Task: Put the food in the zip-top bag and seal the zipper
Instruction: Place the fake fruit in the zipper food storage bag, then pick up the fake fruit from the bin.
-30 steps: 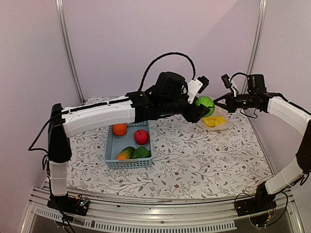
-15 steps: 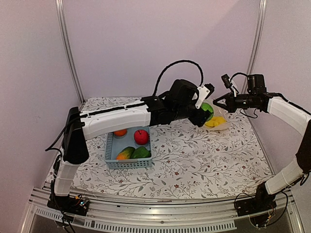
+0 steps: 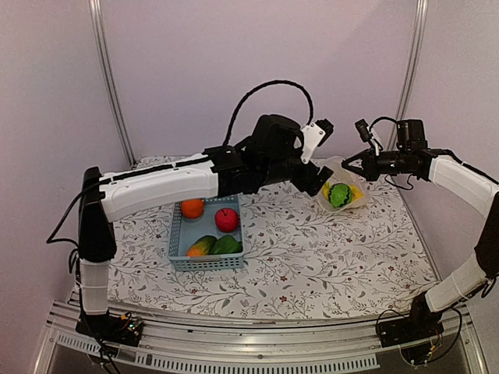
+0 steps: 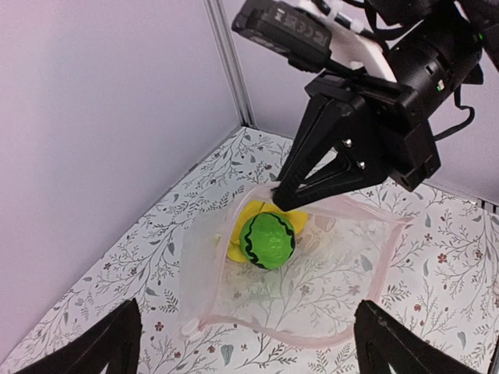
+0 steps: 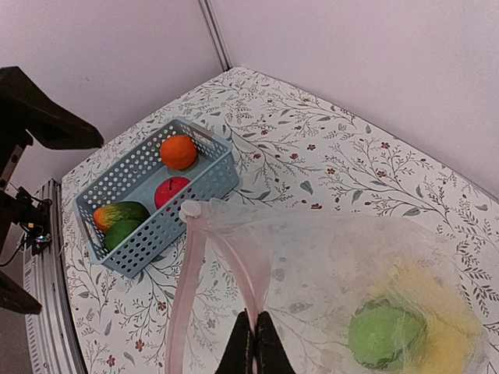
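Observation:
The clear zip-top bag [image 3: 345,193] lies open at the far right of the table, with a green watermelon-patterned ball [image 3: 339,195] and a yellow piece [image 3: 355,191] inside. In the left wrist view the ball [image 4: 267,241] rests on the yellow piece [image 4: 248,220] inside the bag [image 4: 312,288], ringed by the pink zipper [image 4: 312,340]. My left gripper [image 4: 248,315] hovers open and empty above the bag's mouth [image 3: 318,179]. My right gripper [image 3: 348,165] is shut on the zipper strip [image 5: 181,312] and holds the mouth up [image 5: 254,333]. An orange [image 3: 192,207], a red apple [image 3: 227,220] and green pieces [image 3: 214,245] lie in the basket.
The light blue lattice basket [image 3: 178,234] stands at centre left on the floral tablecloth; it also shows in the right wrist view [image 5: 207,175]. Pale walls and metal posts [image 3: 109,78] close in the back and sides. The left arm [image 3: 156,183] spans above the basket.
My left gripper opened wider and let the green ball fall into the bag from above. The ball now lies in the bag. The right gripper has not moved.

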{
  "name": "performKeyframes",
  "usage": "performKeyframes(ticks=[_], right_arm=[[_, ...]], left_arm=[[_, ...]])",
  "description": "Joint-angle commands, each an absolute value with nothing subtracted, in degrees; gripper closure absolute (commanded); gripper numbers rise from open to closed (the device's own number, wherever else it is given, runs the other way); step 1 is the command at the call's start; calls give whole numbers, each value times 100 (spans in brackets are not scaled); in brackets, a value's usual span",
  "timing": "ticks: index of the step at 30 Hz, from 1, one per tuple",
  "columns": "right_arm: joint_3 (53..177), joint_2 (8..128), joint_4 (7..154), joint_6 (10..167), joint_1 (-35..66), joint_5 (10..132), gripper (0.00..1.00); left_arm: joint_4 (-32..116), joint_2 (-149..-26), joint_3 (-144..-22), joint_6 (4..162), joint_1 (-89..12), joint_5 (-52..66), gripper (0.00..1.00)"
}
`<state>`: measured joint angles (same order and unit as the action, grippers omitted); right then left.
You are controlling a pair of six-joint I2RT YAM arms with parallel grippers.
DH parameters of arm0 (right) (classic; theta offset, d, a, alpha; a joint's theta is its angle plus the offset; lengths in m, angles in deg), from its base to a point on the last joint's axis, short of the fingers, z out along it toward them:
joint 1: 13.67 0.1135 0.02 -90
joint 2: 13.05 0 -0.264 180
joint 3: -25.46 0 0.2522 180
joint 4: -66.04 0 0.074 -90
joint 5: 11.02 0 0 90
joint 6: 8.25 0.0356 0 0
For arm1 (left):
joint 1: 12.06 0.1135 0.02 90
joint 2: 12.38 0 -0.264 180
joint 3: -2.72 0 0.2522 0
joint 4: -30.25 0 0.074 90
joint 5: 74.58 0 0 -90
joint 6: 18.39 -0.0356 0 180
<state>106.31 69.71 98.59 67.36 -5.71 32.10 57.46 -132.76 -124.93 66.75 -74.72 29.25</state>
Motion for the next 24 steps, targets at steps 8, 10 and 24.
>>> performKeyframes(ticks=[8, 10, 24], right_arm=[[10568, 6931, 9822, 6681, -571, 3205, 100], [10589, 6938, 9819, 6696, -574, 3204, 100], [10577, 7107, 9819, 6716, -594, 3300, 100]], left_arm=[[6156, -11353, -10073, 6798, -7266, 4563, 5], [6570, -11105, -9707, 7273, -7082, 4546, 6], [7738, -10996, -8358, 8599, -5495, 2639, 8]])
